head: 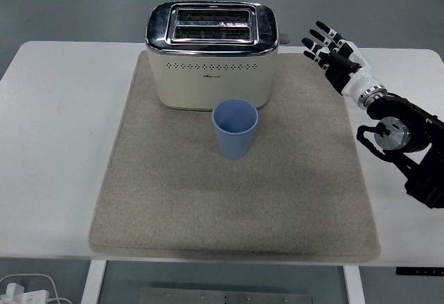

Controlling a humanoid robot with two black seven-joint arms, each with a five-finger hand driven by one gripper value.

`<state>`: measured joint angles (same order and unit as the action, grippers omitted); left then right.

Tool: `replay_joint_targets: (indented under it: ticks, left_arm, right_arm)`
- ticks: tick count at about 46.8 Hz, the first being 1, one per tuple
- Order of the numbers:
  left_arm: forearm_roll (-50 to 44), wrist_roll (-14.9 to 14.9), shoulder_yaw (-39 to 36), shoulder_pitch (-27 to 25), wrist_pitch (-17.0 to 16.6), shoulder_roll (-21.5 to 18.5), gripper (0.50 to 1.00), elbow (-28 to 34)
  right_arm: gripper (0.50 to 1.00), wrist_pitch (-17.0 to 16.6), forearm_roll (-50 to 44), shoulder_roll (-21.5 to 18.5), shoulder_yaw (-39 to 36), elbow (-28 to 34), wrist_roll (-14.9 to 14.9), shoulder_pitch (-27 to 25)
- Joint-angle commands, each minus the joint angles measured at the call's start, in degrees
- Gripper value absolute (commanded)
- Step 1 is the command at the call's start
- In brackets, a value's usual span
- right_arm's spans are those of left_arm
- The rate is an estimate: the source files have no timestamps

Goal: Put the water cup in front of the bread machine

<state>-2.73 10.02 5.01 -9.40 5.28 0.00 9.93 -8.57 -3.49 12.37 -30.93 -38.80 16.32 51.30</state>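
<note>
A light blue water cup (235,128) stands upright on the beige mat (173,193), just in front of the cream and chrome bread machine (211,54). My right hand (331,53) is to the right of the bread machine, over the mat's far right corner, well apart from the cup. Its fingers are spread and hold nothing. The left arm does not show.
The mat covers the middle of the white table (55,144). My right arm (402,144) lies over the table's right side. A white power strip with cable (21,291) lies on the floor at the lower left.
</note>
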Motion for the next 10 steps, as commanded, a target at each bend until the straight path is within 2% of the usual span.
replay_joint_targets:
  ticks: [1,10]
  left_arm:
    - [0.0,0.0,0.0,0.0,0.0,0.0,1.000,0.0]
    - [0.0,0.0,0.0,0.0,0.0,0.0,1.000,0.1]
  right_arm:
    - [0.930,0.0,0.1,0.0,-0.1,0.0,0.0,0.0]
    - [0.930,0.2,0.1,0.0,-0.1,0.0,0.0,0.0]
